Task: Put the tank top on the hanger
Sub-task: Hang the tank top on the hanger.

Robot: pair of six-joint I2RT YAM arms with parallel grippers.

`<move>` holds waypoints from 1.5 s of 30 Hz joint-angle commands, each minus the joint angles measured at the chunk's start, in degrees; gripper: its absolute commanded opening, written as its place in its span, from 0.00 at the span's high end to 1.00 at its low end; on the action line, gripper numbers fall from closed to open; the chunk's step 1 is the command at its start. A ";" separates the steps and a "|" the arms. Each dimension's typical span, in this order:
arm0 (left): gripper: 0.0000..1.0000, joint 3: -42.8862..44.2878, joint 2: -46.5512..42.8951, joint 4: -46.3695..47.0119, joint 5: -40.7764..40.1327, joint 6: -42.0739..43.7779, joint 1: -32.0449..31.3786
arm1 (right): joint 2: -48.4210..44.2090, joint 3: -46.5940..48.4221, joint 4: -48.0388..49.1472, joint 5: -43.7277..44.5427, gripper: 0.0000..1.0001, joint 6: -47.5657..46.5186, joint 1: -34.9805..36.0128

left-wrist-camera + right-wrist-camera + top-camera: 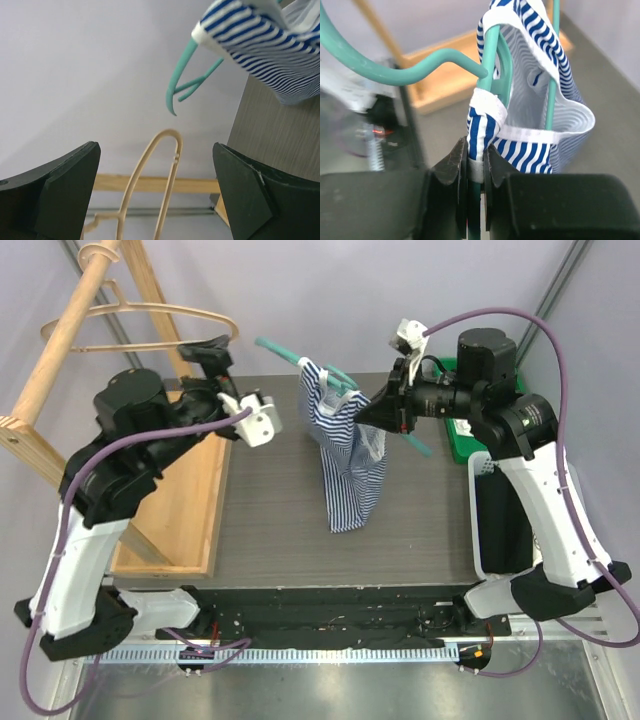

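Threading: right fingers point(451, 172) clamp striped navy-white tank top point(350, 470) onto thin teal hanger point(395, 72). Wide-open left fingers point(65, 195) are empty, away from the top.

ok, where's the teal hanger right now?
Top view, centre-right: hanger held up over the table by the right gripper, tank top hanging from it.

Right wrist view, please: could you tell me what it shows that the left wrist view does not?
Only the right wrist view shows the right gripper shut on the teal hanger together with a white-trimmed strap of the striped tank top. Only the left wrist view shows the left gripper open and empty, with a tan hanger beyond it. Both show the teal hanger, the striped tank top draped on it, and the grey table.
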 commanded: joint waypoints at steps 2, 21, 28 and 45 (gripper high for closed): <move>0.01 -9.54 -8.10 1.45 -2.68 -1.47 4.02 | 1.57 0.22 9.87 -28.72 0.99 16.36 -7.10; 0.00 -27.15 -18.49 7.06 -8.22 -17.64 11.59 | 10.37 8.93 14.47 -29.77 0.99 30.10 -13.88; 0.00 -2.37 -1.98 -6.18 5.39 -17.64 11.59 | 8.96 6.91 -14.09 -25.74 0.99 2.69 -11.86; 0.00 9.61 13.33 -24.13 33.09 -10.18 11.50 | 3.69 0.23 -22.90 -22.65 0.99 -7.80 -11.77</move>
